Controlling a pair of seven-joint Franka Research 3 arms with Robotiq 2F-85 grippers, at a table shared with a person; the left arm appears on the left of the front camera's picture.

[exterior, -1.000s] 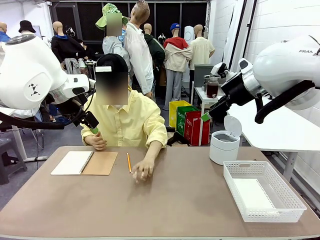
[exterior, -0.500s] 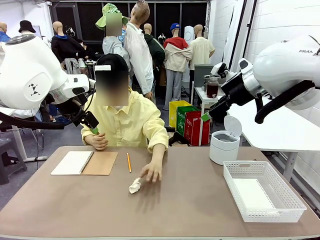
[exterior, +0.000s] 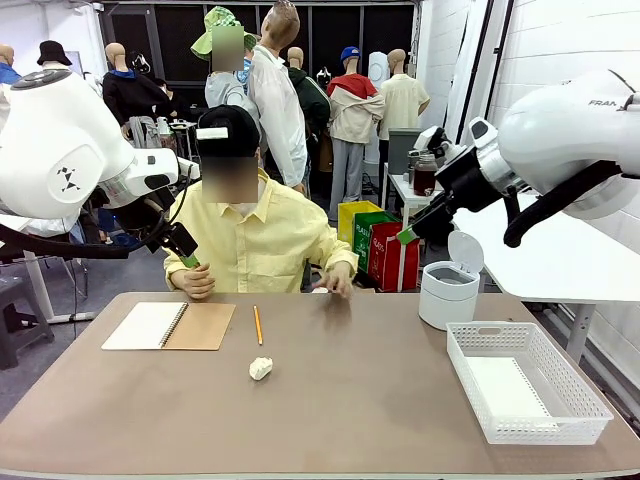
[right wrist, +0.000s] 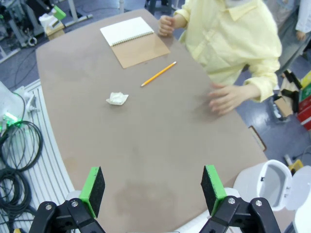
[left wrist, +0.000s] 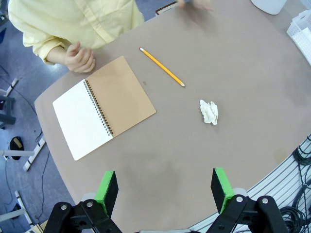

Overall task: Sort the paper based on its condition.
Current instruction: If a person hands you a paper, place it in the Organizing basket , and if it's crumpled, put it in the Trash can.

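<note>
Paper lay crumpled into a small wad near the table's middle, clear of both raised arms.

The wad sat alone on bare tabletop, well apart from the pencil and the open notebook, so a descent from above had free room on every side. A flat white sheet rested in the basket by the right edge, and the open-lidded bin stood behind it; judging by condition, the wad probably belonged in the bin. The left gripper and the right gripper hung high over the table, jaws spread wide and empty. The person's hand rested at the far edge, outside the likely reaching path.
</note>
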